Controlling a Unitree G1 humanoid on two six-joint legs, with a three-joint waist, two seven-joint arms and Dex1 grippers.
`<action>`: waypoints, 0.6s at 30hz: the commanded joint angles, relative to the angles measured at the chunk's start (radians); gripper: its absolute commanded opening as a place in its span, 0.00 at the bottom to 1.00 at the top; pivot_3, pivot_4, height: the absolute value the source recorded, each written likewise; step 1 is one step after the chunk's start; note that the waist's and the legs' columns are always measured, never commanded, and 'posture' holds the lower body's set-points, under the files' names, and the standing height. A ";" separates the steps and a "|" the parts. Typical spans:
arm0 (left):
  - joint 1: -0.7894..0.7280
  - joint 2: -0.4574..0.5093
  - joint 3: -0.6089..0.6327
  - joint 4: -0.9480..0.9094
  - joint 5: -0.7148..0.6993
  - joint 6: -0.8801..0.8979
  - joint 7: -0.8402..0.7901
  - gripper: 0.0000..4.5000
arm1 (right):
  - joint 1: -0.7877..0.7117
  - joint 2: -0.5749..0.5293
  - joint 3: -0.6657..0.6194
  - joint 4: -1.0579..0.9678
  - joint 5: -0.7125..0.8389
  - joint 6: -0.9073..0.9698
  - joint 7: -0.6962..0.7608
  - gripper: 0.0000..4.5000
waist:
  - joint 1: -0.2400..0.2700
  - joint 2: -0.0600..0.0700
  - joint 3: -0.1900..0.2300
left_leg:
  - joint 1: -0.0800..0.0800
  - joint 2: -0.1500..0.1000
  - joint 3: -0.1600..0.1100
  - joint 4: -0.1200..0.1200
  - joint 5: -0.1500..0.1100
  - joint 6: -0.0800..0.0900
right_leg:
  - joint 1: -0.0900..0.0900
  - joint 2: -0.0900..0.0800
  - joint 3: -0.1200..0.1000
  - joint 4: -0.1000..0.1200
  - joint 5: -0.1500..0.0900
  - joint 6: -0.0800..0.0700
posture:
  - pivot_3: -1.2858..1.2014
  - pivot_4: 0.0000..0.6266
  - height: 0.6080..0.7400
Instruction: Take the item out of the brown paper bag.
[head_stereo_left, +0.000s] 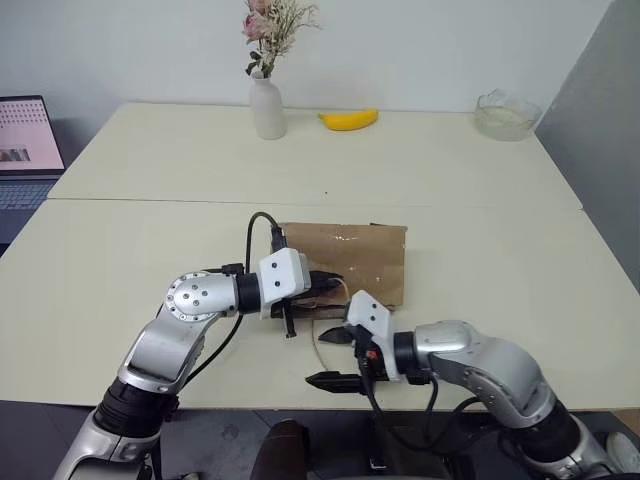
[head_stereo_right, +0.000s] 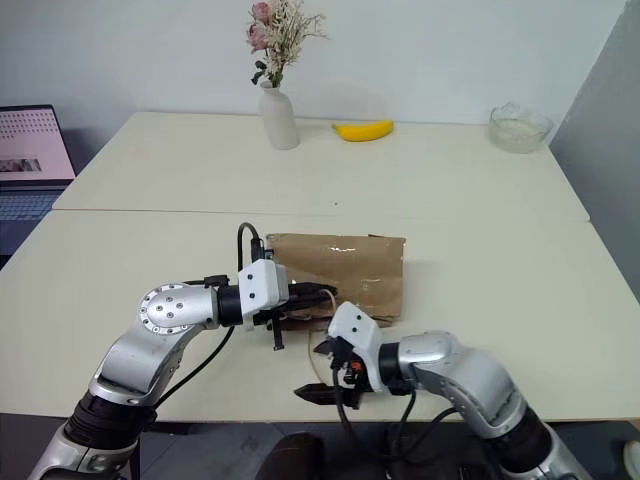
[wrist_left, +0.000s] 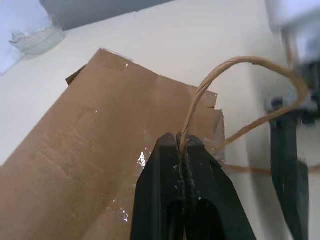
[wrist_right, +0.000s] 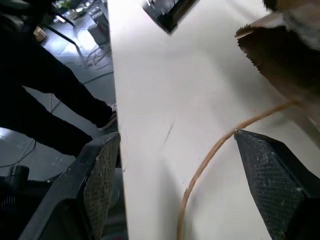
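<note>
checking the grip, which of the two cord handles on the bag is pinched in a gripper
The looped handle rising from the brown paper bag: the shut left gripper pinches it. The other handle lies loose on the table between the open right gripper's fingers.

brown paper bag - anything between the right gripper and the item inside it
Yes, the brown paper bag itself. It lies flat on the table with its paper hiding the item. The left gripper is shut on one cord handle at the mouth; the open right gripper hangs at the table's near edge, the other cord running between its fingers.

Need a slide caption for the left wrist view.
Left gripper shut on a cord handle of the flat brown paper bag.
</note>
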 joint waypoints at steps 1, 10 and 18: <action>-0.025 -0.003 0.031 -0.010 -0.012 -0.005 0.014 0.00 | -0.014 0.022 0.024 0.016 -0.047 -0.002 -0.051 0.85 | 0.000 0.000 0.000 | 0.000 0.000 0.000 0.000 0.000 0.000 | 0.000 0.000 0.000 0.000 0.000 0.000 | 0.52 0.24 1.00; -0.083 -0.026 0.079 0.028 -0.054 0.055 0.056 0.00 | 0.017 -0.005 0.097 0.059 -0.177 -0.093 -0.084 0.38 | -0.001 -0.001 -0.001 | 0.001 0.000 0.000 0.000 0.000 0.000 | 0.000 0.000 0.000 0.001 0.000 0.000 | 0.52 0.24 1.00; -0.340 -0.125 0.228 0.179 -0.162 0.269 0.231 0.00 | 0.055 -0.025 0.143 0.104 -0.281 -0.183 -0.089 0.00 | -0.004 -0.006 -0.004 | 0.001 0.000 -0.001 0.000 0.000 0.000 | 0.001 0.001 -0.001 0.000 0.000 0.000 | 0.52 0.24 1.00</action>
